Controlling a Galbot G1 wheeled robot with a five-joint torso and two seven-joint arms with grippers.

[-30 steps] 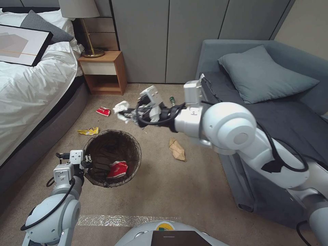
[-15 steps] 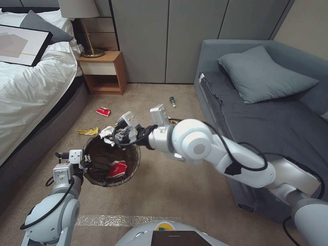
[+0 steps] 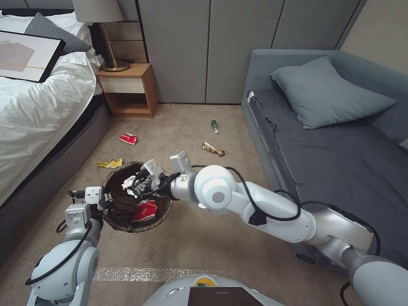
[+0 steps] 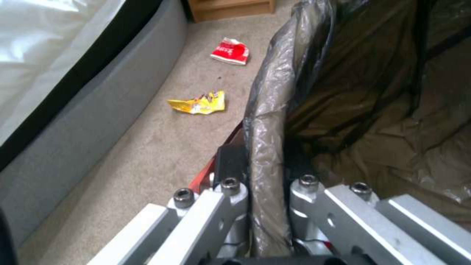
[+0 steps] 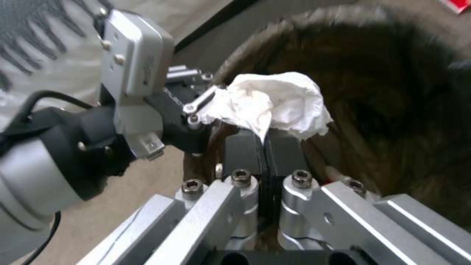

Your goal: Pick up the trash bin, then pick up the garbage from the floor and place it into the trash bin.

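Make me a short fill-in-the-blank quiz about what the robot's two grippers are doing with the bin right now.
1. The right gripper pinches a white ____.
2. The left gripper clamps the trash bin by its ____.
3. A red wrapper lies ____ the bin.

Missing words: tissue; rim; inside

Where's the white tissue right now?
Pinched in the right gripper, the white tissue hangs over the open trash bin, which the left gripper holds by its rim.

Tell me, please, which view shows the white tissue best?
The right wrist view: the white tissue sits close up, pinched in the right hand over the trash bin. The head view shows it small.
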